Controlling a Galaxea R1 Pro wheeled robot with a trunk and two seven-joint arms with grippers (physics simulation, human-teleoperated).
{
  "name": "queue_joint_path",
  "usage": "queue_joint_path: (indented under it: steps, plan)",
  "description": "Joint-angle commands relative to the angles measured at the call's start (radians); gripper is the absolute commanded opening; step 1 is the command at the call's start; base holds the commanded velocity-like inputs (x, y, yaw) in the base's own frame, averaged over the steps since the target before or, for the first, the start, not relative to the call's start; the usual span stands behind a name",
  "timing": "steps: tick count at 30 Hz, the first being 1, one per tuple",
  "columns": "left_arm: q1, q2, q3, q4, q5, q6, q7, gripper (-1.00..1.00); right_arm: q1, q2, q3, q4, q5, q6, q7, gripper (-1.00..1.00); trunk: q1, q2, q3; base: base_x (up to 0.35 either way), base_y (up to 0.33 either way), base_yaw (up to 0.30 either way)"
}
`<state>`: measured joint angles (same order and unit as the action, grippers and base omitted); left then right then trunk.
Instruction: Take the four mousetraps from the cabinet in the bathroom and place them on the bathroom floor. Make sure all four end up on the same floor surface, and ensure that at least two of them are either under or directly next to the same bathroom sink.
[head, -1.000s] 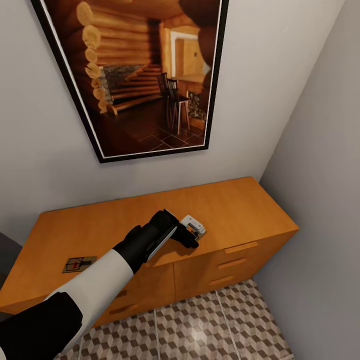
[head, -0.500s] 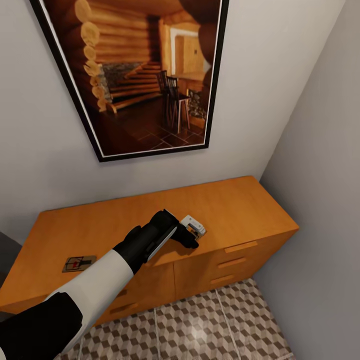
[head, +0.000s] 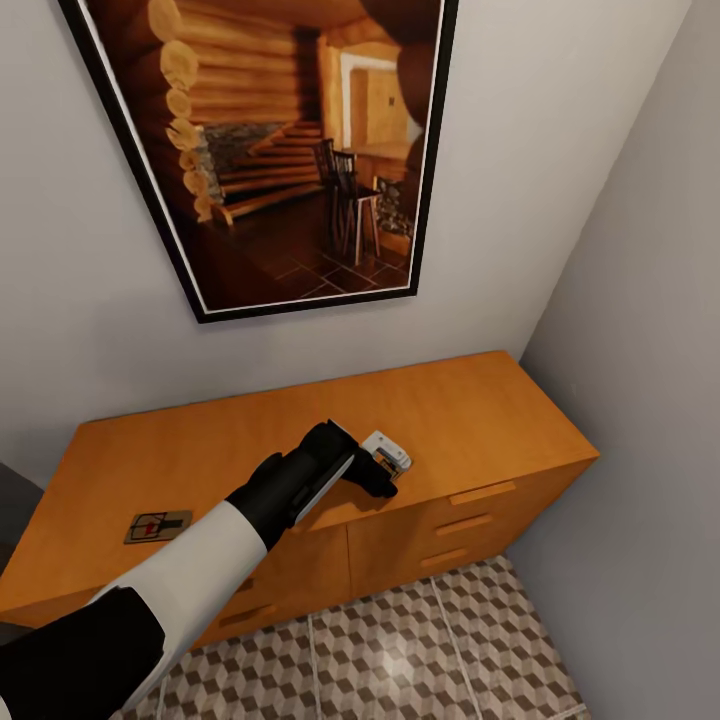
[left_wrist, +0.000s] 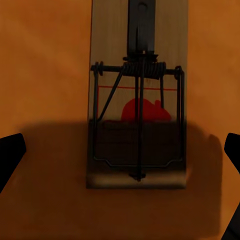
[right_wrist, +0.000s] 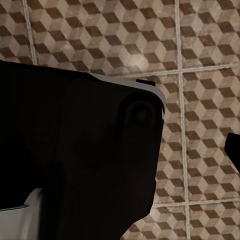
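The orange-brown cabinet (head: 470, 410) stands against the wall below a picture. One mousetrap (head: 158, 526) lies flat near the left end of its top. My left arm reaches over the cabinet top, and my left gripper (head: 384, 474) points down near the front edge. In the left wrist view, a second mousetrap (left_wrist: 138, 65), a tan board with dark wire and a red mark, lies right below my left gripper (left_wrist: 120, 160). The gripper is open, one dark fingertip (left_wrist: 10, 155) on either side of the board, not touching it. One fingertip (right_wrist: 233, 146) of my right gripper shows over the bathroom floor (right_wrist: 200, 60).
The cabinet's drawer fronts with bar handles (head: 481, 494) face the cube-patterned floor (head: 400, 650). A grey side wall (head: 640, 400) closes in at the cabinet's right end. A large framed picture (head: 290, 150) hangs above. A dark part of the robot (right_wrist: 80, 155) covers much of the right wrist view.
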<state>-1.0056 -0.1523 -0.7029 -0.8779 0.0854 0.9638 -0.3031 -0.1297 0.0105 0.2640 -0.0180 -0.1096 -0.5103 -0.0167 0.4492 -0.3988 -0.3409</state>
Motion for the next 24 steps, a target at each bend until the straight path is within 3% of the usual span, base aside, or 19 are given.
queue_joint_path:
  steps: [1, 22, 23, 24]
  plan:
    - [0.001, 0.0, -0.002, 0.01, 0.023, 0.007, 0.004, 1.0, -0.001, 0.0, 0.009, 0.001, -0.01, -0.004, -0.002, 1.0, 0.001, -0.001, -0.002, 0.0, 0.0, 0.0]
    - [0.005, 0.0, -0.002, 0.01, 0.023, 0.007, 0.004, 1.0, -0.001, 0.0, 0.009, 0.001, -0.01, -0.004, -0.001, 1.0, 0.001, -0.001, -0.002, 0.0, 0.0, 0.0]
    - [0.005, 0.0, -0.002, 0.011, 0.023, 0.007, 0.004, -1.0, -0.001, 0.0, 0.009, 0.001, -0.01, -0.004, -0.001, 1.0, 0.001, -0.001, -0.002, 0.0, 0.0, 0.0]
    - [0.006, 0.0, -0.002, 0.01, 0.023, 0.007, 0.004, -1.0, -0.001, 0.0, 0.009, 0.001, -0.01, -0.004, -0.002, 1.0, 0.001, -0.001, -0.002, 0.0, 0.0, 0.0]
